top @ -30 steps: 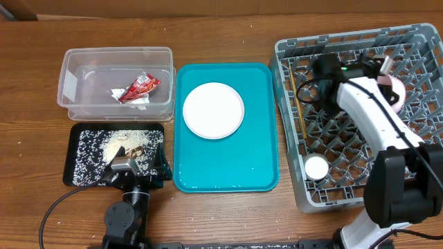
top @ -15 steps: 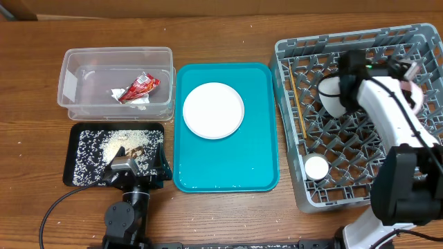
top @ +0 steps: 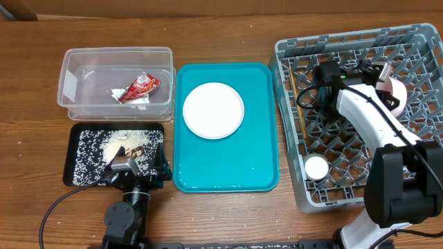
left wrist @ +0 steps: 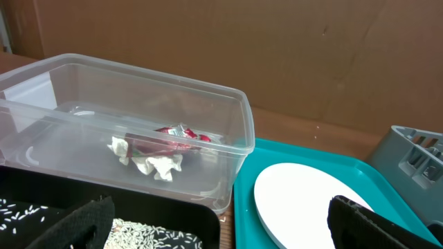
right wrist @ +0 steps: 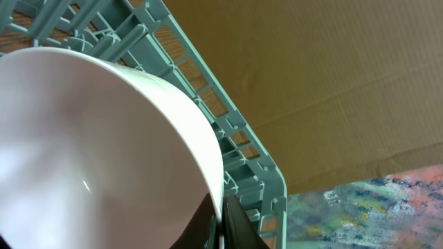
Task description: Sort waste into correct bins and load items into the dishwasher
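My right gripper [top: 387, 77] is shut on the rim of a pale pink bowl [top: 396, 94], held tilted over the back right of the grey dish rack [top: 287, 52]. In the right wrist view the fingers [right wrist: 225, 220] pinch the bowl's rim [right wrist: 104, 152] beside the rack wall [right wrist: 239, 138]. A small white cup [top: 316, 167] and the wooden chopsticks [top: 300, 104] lie in the rack. A round white plate [top: 213, 110] lies on the teal tray [top: 263, 173]. My left gripper [left wrist: 221, 235] is open and empty by the black tray [top: 75, 133].
The clear tub [top: 115, 52] holds the red wrapper [top: 140, 86] and the white tissue [top: 121, 95]; both also show in the left wrist view [left wrist: 181, 135]. Rice scraps [top: 118, 145] lie in the black tray. The table is brown wood.
My right arm swung right with the pink bowl, then came back left over the rack. The left arm, the plate and the bins have not moved.
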Action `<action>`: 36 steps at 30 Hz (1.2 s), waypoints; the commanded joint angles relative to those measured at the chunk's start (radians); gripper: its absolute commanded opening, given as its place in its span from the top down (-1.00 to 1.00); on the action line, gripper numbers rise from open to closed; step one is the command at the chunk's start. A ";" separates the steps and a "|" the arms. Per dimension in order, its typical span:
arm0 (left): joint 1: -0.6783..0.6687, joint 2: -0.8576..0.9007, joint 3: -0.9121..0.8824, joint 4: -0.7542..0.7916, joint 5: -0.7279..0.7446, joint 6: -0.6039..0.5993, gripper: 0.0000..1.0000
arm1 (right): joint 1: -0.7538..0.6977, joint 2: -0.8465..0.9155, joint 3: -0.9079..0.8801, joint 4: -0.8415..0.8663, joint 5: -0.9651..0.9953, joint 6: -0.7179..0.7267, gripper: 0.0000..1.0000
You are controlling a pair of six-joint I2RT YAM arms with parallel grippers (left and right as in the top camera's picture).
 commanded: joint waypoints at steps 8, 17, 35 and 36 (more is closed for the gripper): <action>0.008 -0.009 -0.004 0.003 -0.014 -0.003 -1.00 | 0.163 0.030 0.021 0.000 -0.018 -0.017 0.62; 0.008 -0.009 -0.004 0.003 -0.014 -0.003 -1.00 | 0.300 -0.013 0.093 -0.038 -0.022 -0.010 -0.07; 0.008 -0.009 -0.004 0.003 -0.014 -0.003 -1.00 | 0.470 0.120 0.190 0.311 -1.369 -0.010 -0.20; 0.008 -0.009 -0.004 0.003 -0.014 -0.003 -0.99 | 0.464 0.146 0.190 0.313 -1.368 0.016 -0.19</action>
